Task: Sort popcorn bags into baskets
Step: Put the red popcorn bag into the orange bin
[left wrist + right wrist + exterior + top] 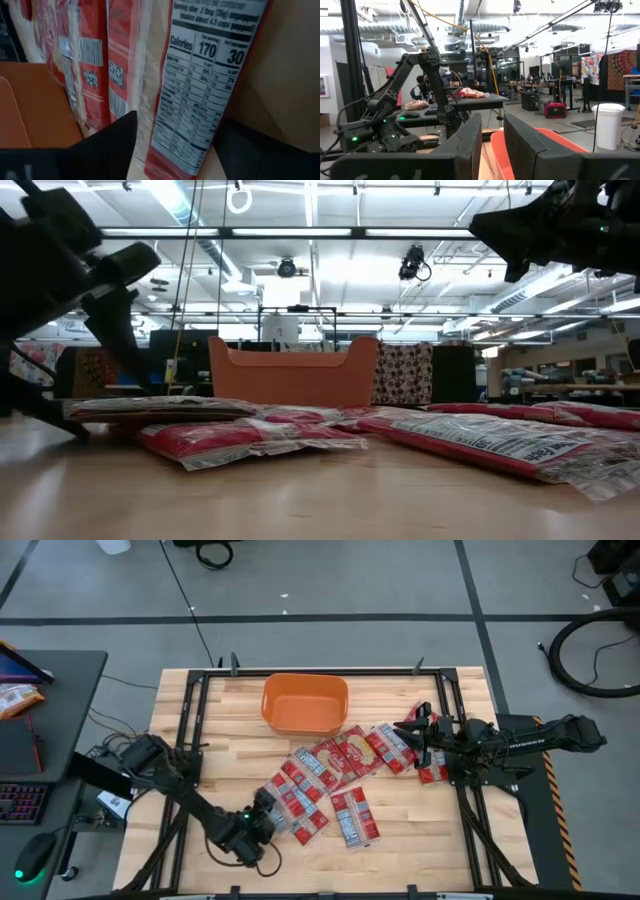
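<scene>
Several red popcorn bags (335, 765) lie flat in a loose spread across the middle of the wooden table, some overlapping; the low view shows them as flat packets (250, 438). The orange tub (305, 705) stands behind them near the far edge, and no packet shows inside it. My left gripper (264, 816) is low at the pile's near-left end and open, with one bag's end (200, 90) between its fingers. My right gripper (413, 727) hangs high above the right-hand bags. It points toward the tub (540, 145) and is open by a narrow gap, holding nothing. My left gripper has one finger (112, 145) on each long side of a bag's end (175, 150), label side showing. It comes in low from the table's near-left, along the bag. I cannot tell whether the fingers touch it. The bag lies on its neighbours (150, 408).
Black frame rails run along the table's left (185, 740) and right (455, 710) sides. One more bag (432, 770) lies under the right arm. Bare wood shows near the front right (430, 850). A dark desk with a keyboard (20, 802) stands left of the table.
</scene>
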Controlling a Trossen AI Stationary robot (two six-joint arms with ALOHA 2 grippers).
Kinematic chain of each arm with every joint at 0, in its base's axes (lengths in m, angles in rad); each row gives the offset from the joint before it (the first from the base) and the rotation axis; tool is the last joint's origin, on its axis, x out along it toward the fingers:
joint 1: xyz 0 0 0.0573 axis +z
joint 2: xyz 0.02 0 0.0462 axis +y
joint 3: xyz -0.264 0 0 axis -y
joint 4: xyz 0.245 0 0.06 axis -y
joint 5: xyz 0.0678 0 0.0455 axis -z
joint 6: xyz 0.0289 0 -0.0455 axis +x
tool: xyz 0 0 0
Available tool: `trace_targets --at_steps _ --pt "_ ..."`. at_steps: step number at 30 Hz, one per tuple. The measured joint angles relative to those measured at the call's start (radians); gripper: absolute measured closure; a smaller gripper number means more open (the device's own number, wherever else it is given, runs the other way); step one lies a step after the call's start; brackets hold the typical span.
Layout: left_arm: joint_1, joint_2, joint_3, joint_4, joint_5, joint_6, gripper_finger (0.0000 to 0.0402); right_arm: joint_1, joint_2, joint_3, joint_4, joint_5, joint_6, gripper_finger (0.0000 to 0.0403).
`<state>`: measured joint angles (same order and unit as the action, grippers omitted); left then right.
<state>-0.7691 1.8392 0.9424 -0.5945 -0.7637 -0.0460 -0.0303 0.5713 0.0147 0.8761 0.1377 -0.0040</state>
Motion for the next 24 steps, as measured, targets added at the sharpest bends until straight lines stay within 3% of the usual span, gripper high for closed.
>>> trace_targets --at_steps 8,12,19,24 --pt "0.004 0.007 -0.001 -0.008 0.015 -0.061 0.0298 0.0 0.0 0.0 0.001 0.0 -0.01 0.0316" --pt "0.049 -0.009 0.032 -0.071 0.115 -0.081 0.0378 0.0 0.0 0.0 -0.001 0.0 0.001 0.0316" --pt "0.171 -0.132 0.206 -0.28 0.206 -0.076 0.0387 0.0 0.005 0.0 -0.001 0.0 0.005 0.0316" --pt "0.304 -0.194 0.324 -0.261 0.208 -0.017 0.0394 0.0 0.009 0.0 0.005 0.0 0.003 0.0316"
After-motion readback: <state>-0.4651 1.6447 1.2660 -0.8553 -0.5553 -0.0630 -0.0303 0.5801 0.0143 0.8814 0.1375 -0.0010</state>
